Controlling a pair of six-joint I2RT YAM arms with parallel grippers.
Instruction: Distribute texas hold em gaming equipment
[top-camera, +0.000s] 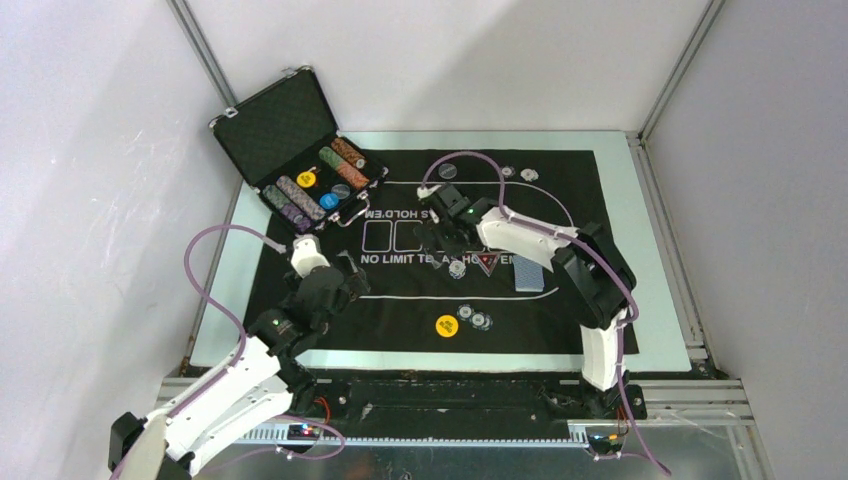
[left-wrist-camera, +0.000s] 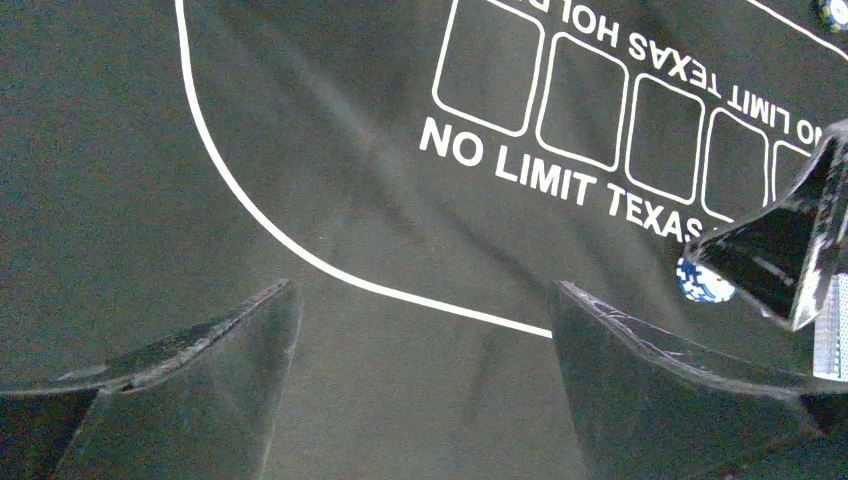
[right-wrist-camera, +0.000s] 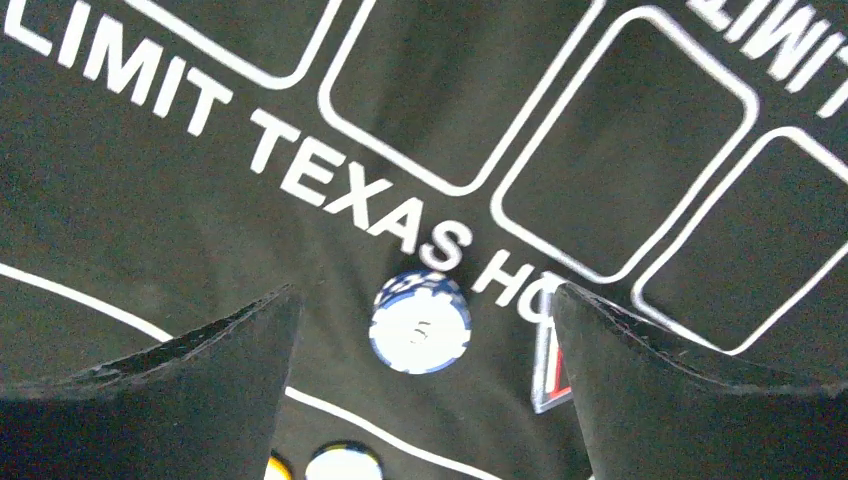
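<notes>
A blue-and-white poker chip (right-wrist-camera: 420, 322) lies on the mat's lettering, between the fingers of my open right gripper (right-wrist-camera: 425, 290) and touching neither. In the top view this chip (top-camera: 457, 268) sits beside the red-black triangle marker (top-camera: 487, 263) and the blue-backed cards (top-camera: 528, 273), with the right gripper (top-camera: 445, 240) over them. A yellow disc (top-camera: 446, 326) and three chips (top-camera: 472, 317) lie near the mat's front edge. More chips (top-camera: 518, 174) lie at the far side. My left gripper (top-camera: 350, 275) hangs open over bare mat (left-wrist-camera: 420, 200), holding nothing.
The black metal-edged case (top-camera: 290, 150) stands open at the back left, with rows of chips and round discs inside. The black mat (top-camera: 400, 300) with white lettering covers most of the table. Purple cables loop over both arms.
</notes>
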